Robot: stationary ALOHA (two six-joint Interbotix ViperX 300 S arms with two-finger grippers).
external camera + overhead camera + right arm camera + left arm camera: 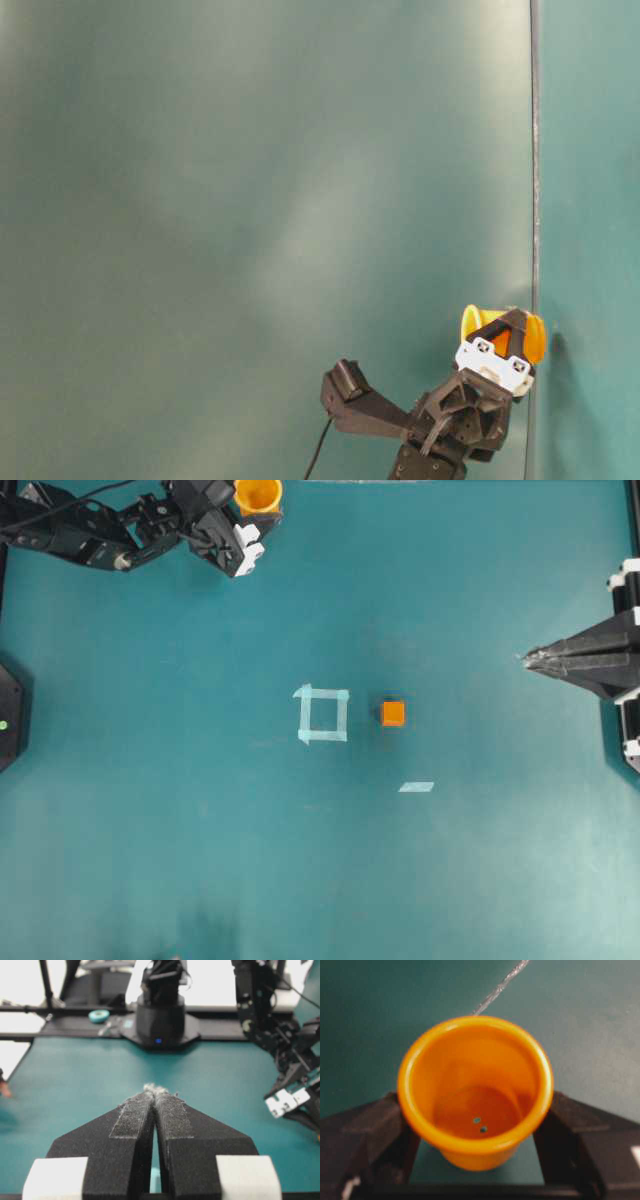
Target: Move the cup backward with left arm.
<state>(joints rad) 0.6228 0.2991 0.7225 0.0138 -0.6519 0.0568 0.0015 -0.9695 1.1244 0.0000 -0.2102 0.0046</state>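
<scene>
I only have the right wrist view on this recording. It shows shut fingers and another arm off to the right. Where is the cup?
Observer: The cup sits at the far top edge of the table in the overhead view, between the left gripper's fingers.
Operator: Is it actually gripped?
Observer: The left wrist view shows both fingers pressed against the cup's sides, just under its rim.
Operator: Anything else on the table?
Observer: A small orange cube lies near the middle, just right of a square of tape, well clear of the right gripper.
</scene>
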